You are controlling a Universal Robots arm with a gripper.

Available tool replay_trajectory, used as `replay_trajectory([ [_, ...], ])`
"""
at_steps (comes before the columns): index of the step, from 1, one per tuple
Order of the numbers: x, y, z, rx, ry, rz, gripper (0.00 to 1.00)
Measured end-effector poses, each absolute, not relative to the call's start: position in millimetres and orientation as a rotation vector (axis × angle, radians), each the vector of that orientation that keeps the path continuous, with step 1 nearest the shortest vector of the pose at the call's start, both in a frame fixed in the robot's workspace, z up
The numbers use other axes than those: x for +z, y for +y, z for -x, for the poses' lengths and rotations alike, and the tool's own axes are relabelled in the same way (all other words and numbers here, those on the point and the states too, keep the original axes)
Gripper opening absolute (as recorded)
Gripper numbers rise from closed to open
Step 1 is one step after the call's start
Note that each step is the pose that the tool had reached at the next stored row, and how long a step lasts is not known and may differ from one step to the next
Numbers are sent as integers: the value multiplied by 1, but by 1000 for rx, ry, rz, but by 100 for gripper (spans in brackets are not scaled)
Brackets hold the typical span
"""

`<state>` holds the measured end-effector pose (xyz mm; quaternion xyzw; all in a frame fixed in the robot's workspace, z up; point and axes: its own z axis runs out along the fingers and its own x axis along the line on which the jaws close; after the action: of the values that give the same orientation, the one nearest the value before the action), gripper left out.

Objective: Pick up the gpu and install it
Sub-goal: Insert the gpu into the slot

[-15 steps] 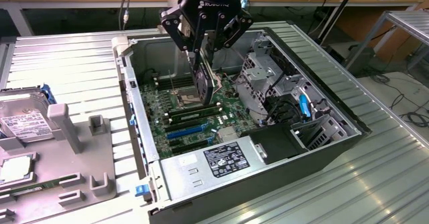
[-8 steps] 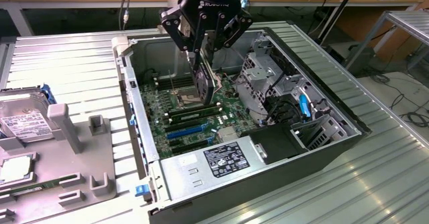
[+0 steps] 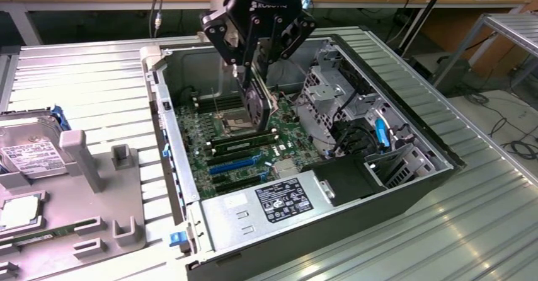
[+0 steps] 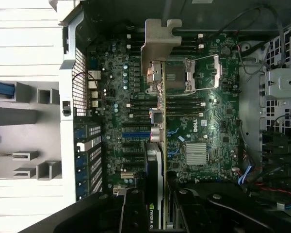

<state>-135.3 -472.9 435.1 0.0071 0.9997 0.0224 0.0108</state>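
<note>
My gripper [image 3: 251, 72] hangs over the open computer case [image 3: 172, 136], shut on the top edge of the gpu [image 3: 256, 101]. The card hangs on edge with its dark face showing, just above the green motherboard [image 3: 244, 145] near the processor socket [image 3: 231, 120]. In the wrist view the gpu [image 4: 157, 145] runs edge-on away from my gripper [image 4: 157, 206], with its silver end bracket [image 4: 160, 41] at the far end. Under it lie the motherboard [image 4: 199, 126] and its expansion slots [image 4: 136, 133]. Whether the card's lower edge touches the board I cannot tell.
Inside the case are a metal drive cage [image 3: 332, 95], cables with a blue connector [image 3: 380, 133] and a power supply with a black label [image 3: 281, 202]. On the exterior view's left, a grey parts tray [image 3: 92, 186] holds a hard drive [image 3: 34, 158]. A ribbed metal table [image 3: 437, 230] surrounds the case.
</note>
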Motion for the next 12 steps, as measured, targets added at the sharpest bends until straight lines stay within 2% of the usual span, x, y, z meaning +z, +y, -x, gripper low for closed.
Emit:
replay_trajectory([
  [12,435,-473,134,72,3118,163,27],
])
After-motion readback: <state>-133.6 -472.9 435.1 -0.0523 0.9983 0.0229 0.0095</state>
